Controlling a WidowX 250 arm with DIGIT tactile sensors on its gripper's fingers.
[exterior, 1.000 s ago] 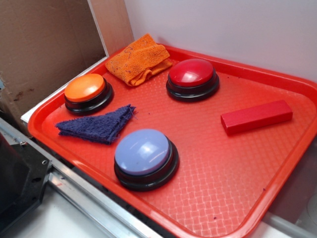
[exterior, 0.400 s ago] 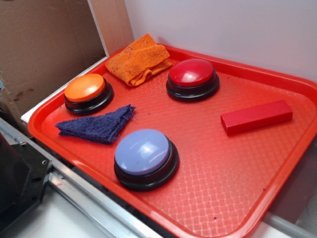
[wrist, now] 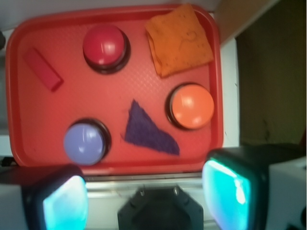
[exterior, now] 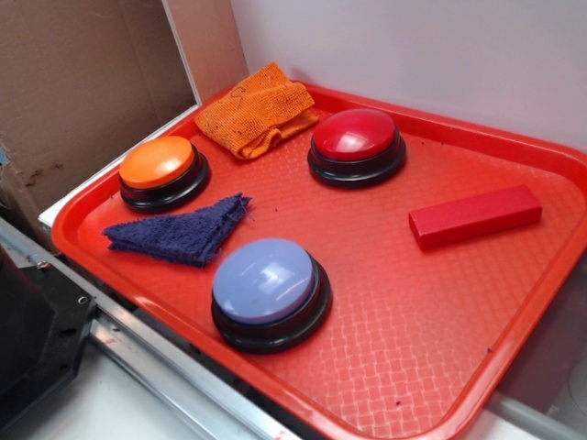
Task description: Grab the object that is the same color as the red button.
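Red block (exterior: 475, 216) lies flat on red tray (exterior: 394, 367), right-centre of exterior frame, apart from everything else; in wrist view it sits upper left (wrist: 43, 69), angled. Red button (exterior: 356, 145) is upper centre, just left of block w/ bare tray between. Orange cloth (exterior: 255, 108) at tray's top corner, orange button (exterior: 162, 171) at left, blue cloth (exterior: 183, 230) below it, pale blue button (exterior: 270, 291) lower centre. Gripper (wrist: 144, 194) hangs at bottom of wrist frame, off the tray's near edge; fingers (wrist: 229, 189) spread wide, holding nothing. Block untouched.
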